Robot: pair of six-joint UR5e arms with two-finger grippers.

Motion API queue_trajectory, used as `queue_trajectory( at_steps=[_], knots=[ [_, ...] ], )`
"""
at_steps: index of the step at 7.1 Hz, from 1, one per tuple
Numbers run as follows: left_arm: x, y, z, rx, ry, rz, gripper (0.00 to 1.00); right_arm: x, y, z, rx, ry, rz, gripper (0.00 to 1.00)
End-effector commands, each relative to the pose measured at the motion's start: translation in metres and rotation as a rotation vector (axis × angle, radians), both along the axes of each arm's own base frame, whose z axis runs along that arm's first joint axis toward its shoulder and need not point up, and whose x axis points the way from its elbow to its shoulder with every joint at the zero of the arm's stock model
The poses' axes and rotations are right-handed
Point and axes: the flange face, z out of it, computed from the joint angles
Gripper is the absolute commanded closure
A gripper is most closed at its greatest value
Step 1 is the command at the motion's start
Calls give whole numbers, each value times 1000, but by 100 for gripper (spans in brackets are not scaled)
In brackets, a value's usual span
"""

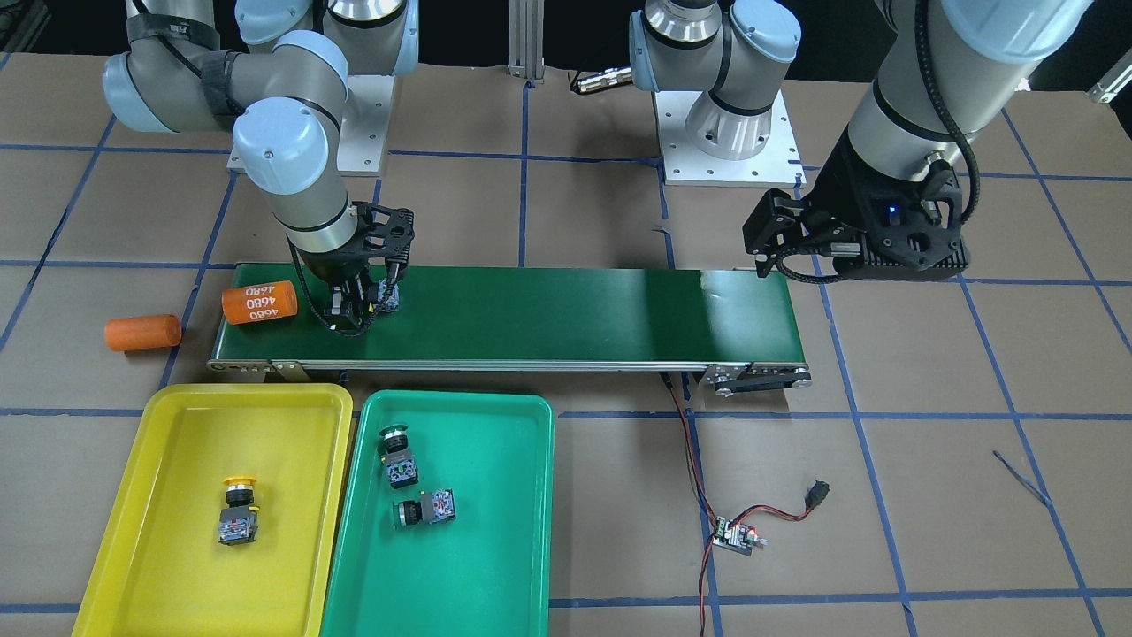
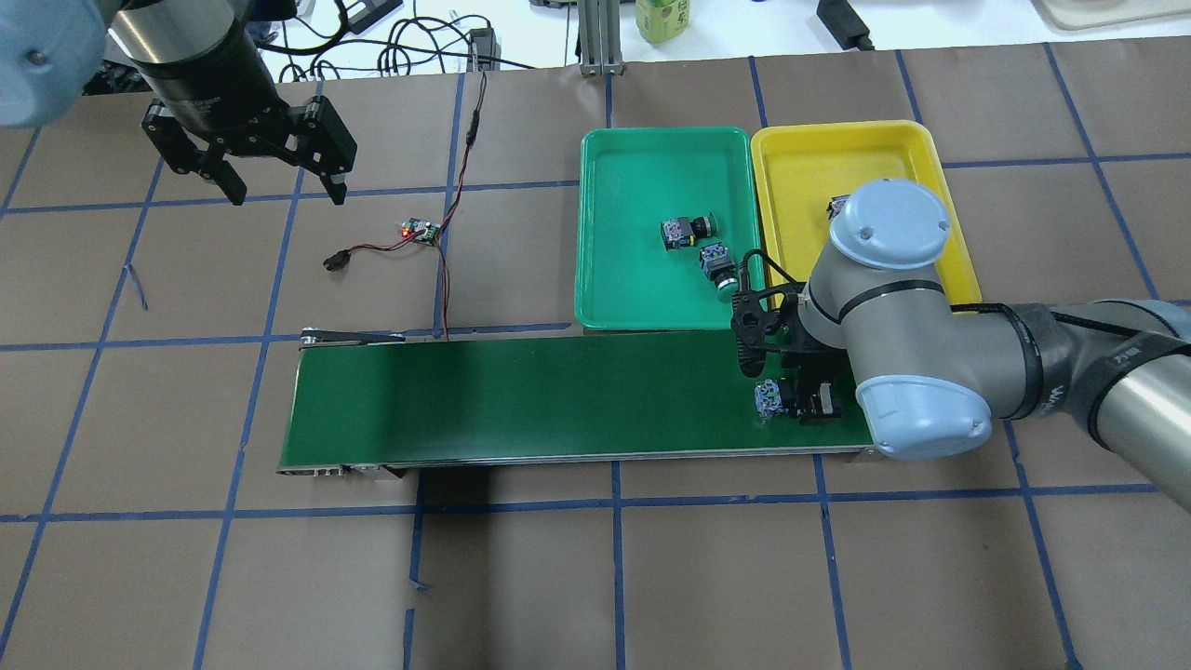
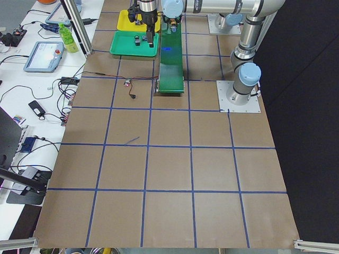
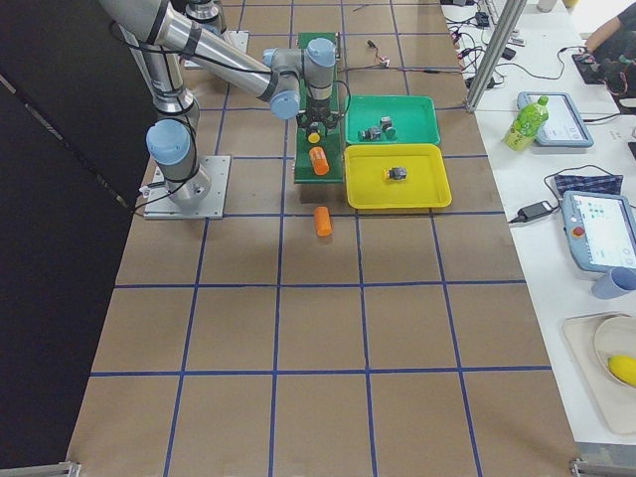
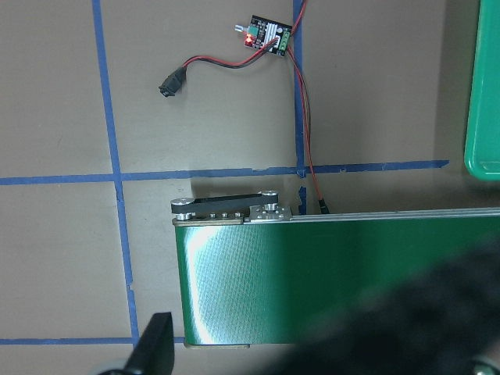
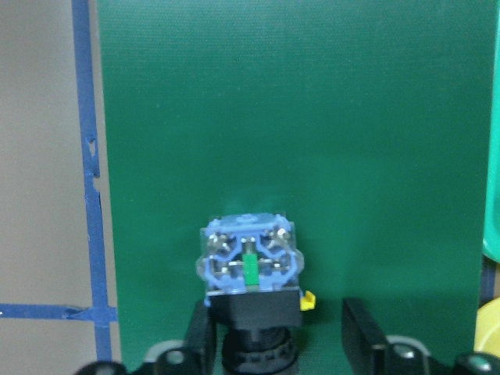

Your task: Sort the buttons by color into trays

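Observation:
A yellow-capped button (image 6: 250, 262) lies on its side on the dark-green belt (image 2: 521, 400), blue contact block outward; it also shows in the overhead view (image 2: 770, 398). My right gripper (image 6: 281, 348) is open around it: one finger is at its body, the other stands apart. The yellow tray (image 1: 177, 442) holds one yellow button (image 1: 238, 510). The green tray (image 1: 495, 460) holds two green buttons (image 1: 398, 456) (image 1: 426, 509). My left gripper (image 2: 284, 191) is open and empty, high over the table beyond the belt's far end.
An orange cylinder (image 1: 259, 302) lies on the belt just beside my right gripper, and another (image 1: 142, 332) lies on the table off the belt's end. A small controller board (image 2: 421, 231) with red-black wires lies near the belt's other end.

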Motion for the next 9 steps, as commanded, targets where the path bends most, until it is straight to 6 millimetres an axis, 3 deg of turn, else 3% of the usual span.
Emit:
queue_trajectory(
  at_steps=[1,3,4,6,7,8,9],
  knots=[
    [-1,5,6,-10,0,13,0,0,-3,5,-27,1,7,76],
    [-5,6,6,-10,-9,27,0,0,-18,19,-62,10,2,79],
    [-4,3,11,-24,-3,22,0,1,-38,39,-105,8,5,79],
    [-1,1,13,-35,-3,25,0,-8,-106,35,-116,14,6,77],
    [0,0,11,-33,-11,24,0,-19,-141,40,-143,21,65,76],
    [1,-1,15,-43,-13,25,0,-42,-167,28,-134,25,102,75],
    [1,-3,12,-56,-13,27,0,-66,-180,11,-109,21,70,56]
  ],
)
